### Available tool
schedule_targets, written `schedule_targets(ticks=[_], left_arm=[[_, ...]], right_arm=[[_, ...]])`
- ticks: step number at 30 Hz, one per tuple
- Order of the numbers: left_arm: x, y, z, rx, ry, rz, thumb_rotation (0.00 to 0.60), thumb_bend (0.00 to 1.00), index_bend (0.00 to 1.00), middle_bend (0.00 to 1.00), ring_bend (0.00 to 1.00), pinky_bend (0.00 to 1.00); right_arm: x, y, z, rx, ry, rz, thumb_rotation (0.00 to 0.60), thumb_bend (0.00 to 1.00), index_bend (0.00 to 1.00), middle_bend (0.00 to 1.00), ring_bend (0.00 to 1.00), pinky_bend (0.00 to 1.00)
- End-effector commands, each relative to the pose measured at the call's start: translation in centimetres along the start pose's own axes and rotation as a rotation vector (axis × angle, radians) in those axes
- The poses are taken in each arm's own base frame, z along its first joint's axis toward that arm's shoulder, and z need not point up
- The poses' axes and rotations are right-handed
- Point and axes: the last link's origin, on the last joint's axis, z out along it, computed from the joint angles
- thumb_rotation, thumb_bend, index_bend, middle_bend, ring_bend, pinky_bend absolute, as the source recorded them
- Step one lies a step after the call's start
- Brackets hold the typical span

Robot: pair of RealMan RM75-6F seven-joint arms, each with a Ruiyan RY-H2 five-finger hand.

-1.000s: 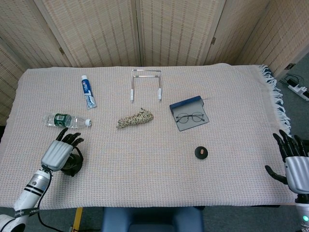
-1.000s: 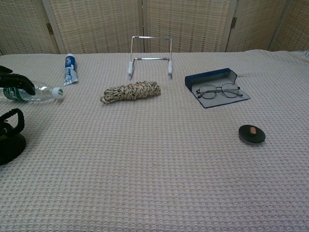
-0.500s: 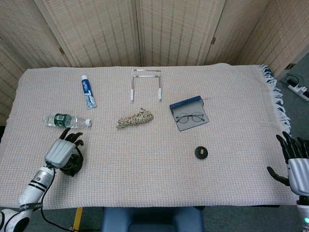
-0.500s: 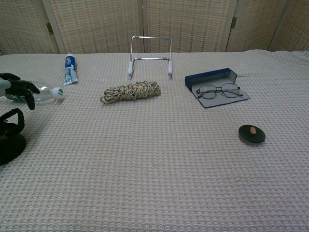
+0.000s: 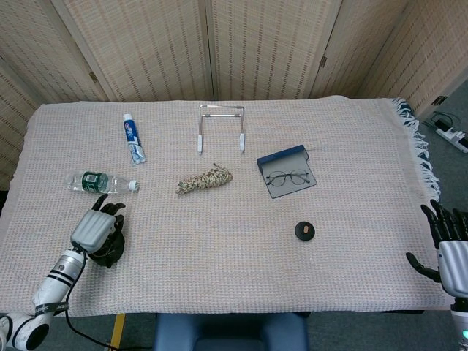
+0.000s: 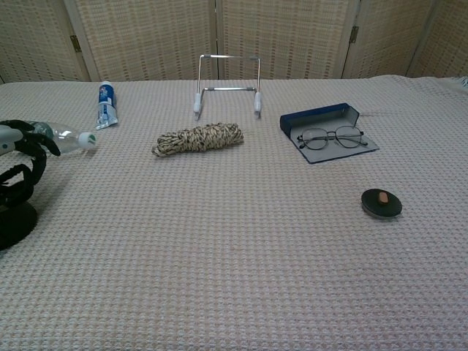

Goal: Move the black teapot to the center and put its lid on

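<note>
The black teapot (image 5: 111,246) stands without its lid near the table's front left edge, its hoop handle (image 6: 17,181) upright. My left hand (image 5: 96,225) hovers right over it, fingers (image 6: 33,139) curving down toward the handle; a firm grip does not show. The round black lid (image 5: 306,231) with a tan knob lies flat right of the table's middle, also seen in the chest view as the lid (image 6: 381,202). My right hand (image 5: 450,250) hangs off the table's front right corner, fingers spread, holding nothing.
A water bottle (image 5: 99,181) lies just behind the teapot, a toothpaste tube (image 5: 133,139) further back. A rope coil (image 5: 204,178), a wire stand (image 5: 221,127) and glasses on a blue case (image 5: 287,175) sit across the middle back. The woven cloth (image 5: 219,248) is bare at centre front.
My left hand has sunk lower and its fingers now bend down over the teapot's handle. My right hand has barely moved. The teapot and lid have not moved.
</note>
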Motion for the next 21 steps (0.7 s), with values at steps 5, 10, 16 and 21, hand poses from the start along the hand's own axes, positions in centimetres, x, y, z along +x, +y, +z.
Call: schedule_targets(ticks=[5,10,16,21], left_arm=[[0.1,-0.3,0.0,0.006,0.033,-0.022,0.600,0.50,0.62,0.22,0.22,0.04],[1.2,-0.6,-0.2,0.010,0.098,-0.057,0.600,0.50,0.63,0.29,0.31,0.13],[2.1,-0.7,-0.4,-0.004,0.151,-0.072,0.600,0.50,0.64,0.50,0.53,0.31],[2.3,-0.6,-0.5,-0.016,0.165,-0.088,0.600,0.50,0.65,0.58,0.59,0.33]], right_arm=[[-0.1,0.0,0.0,-0.004,-0.002,0.002,0.600,0.24,0.04,0.06,0.08,0.00],[-0.1,0.0,-0.1,-0.006,-0.001,0.004,0.600,0.24,0.04,0.06,0.08,0.00],[-0.3,0.1,-0.1,-0.009,-0.004,0.008,0.600,0.24,0.04,0.06,0.08,0.00],[-0.4,0.2,-0.1,-0.012,-0.005,0.009,0.600,0.24,0.04,0.06,0.08,0.00]])
